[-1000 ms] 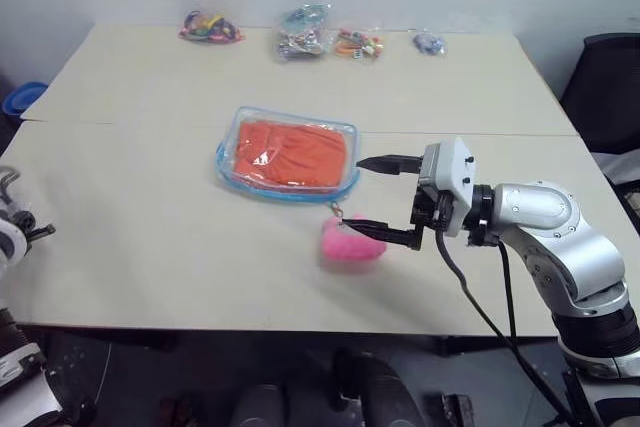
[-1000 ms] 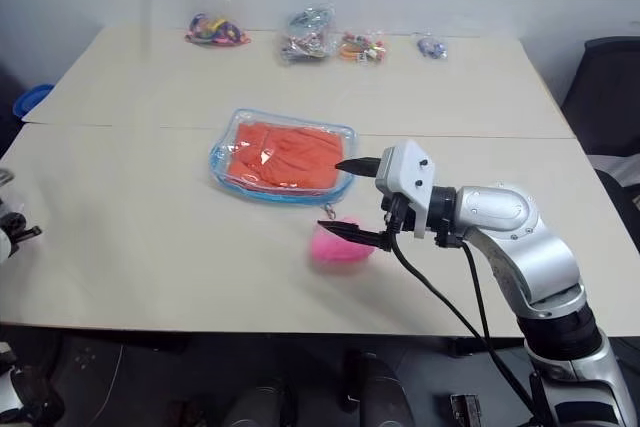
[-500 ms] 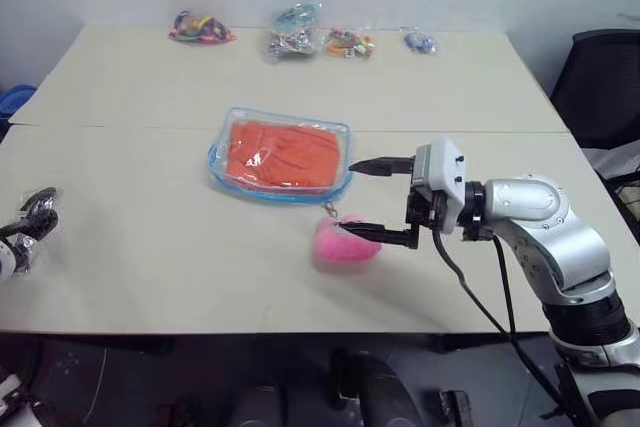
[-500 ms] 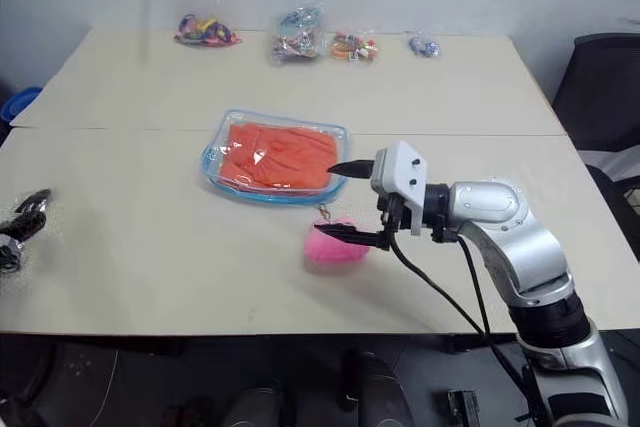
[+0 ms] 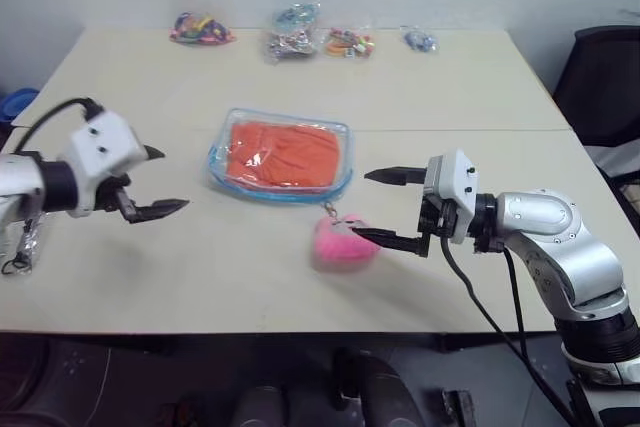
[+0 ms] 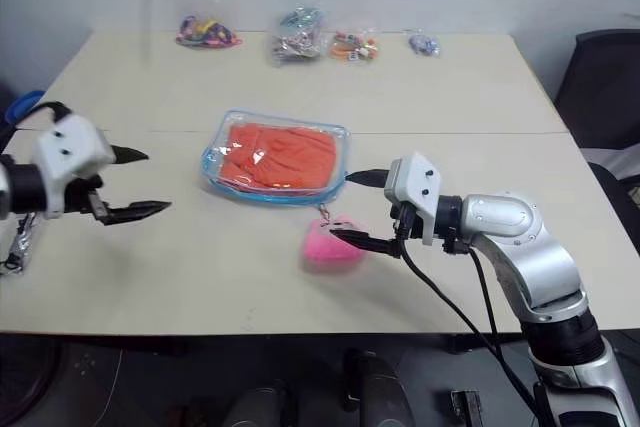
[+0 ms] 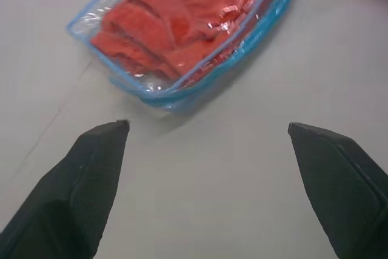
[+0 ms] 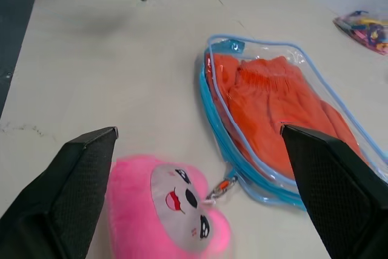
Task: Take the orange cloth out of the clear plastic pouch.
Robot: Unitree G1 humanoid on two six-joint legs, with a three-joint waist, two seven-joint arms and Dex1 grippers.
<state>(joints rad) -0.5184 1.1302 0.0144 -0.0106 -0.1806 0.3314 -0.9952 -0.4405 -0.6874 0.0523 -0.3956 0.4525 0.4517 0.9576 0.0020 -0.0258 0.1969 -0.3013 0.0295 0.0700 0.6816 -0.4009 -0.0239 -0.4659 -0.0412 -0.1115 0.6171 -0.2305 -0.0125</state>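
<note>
Orange cloth (image 5: pixel 283 152), folded inside the clear pouch (image 5: pixel 281 156) with its blue zipper trim, lies flat near the middle of the bench (image 5: pixel 480 87), between the two arms. The pouch's long axis runs across the bench from the robot's left to its right, so each short end faces one arm. A pink plush charm (image 5: pixel 344 242) on a short chain rests on the bench just in front of the pouch's right corner. The right end effector (image 5: pixel 386 208) is level and points leftward with its jaws wide apart and nothing held; its upper finger tip lies just beside the pouch's right end and its lower finger reaches over the charm. The left end effector (image 5: pixel 160 181), likewise spread wide and empty, points toward the pouch's left end but stands farther from it, with bare bench between. The right arm is judged the nearer. The coming move probably turns on which short end carries the zipper opening, a point that cannot be told with certainty. Small bags of trinkets (image 5: pixel 300 31) sit well apart at the far edge.
</note>
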